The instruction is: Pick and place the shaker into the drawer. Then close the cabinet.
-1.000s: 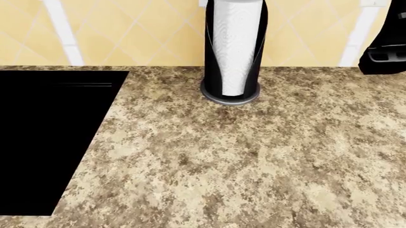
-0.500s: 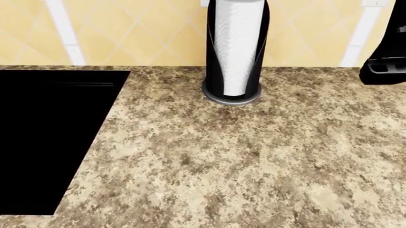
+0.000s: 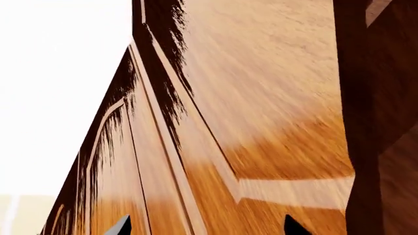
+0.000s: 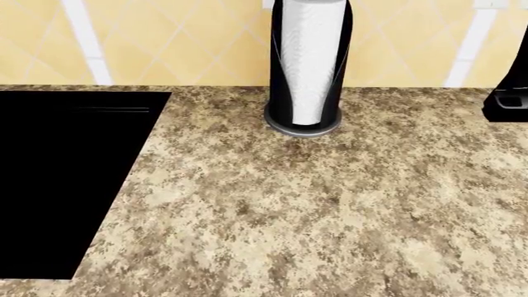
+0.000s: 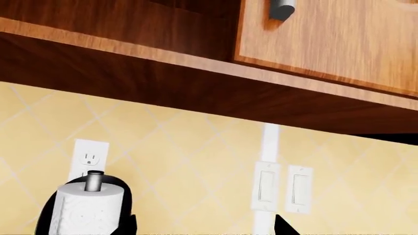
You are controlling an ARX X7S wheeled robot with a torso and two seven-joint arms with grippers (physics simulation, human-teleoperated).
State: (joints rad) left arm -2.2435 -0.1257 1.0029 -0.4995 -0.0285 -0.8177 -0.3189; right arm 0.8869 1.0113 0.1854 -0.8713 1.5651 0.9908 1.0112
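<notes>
The shaker is out of view in every frame, and so is the drawer. My left gripper (image 3: 207,229) is open, and only its two dark fingertips (image 3: 123,227) show. Nothing sits between them, and they point close at arched-panel cabinet fronts (image 3: 261,122) of orange-brown wood. My right gripper (image 5: 203,226) is also open and empty. It is raised above the counter and faces the yellow tiled wall (image 5: 189,161) under the upper cabinets (image 5: 326,34). In the head view only a dark piece of the right arm (image 4: 507,105) shows, at the right edge.
A paper towel roll in a black holder (image 4: 305,68) stands at the back of the speckled granite counter (image 4: 313,210). A black sink opening (image 4: 58,179) lies at the left. On the wall are an outlet (image 5: 88,159) and two light switches (image 5: 282,188).
The dark piece of the right arm has slid to the right and now barely shows at the head view's edge. The paper towel holder has shifted slightly in the view.
</notes>
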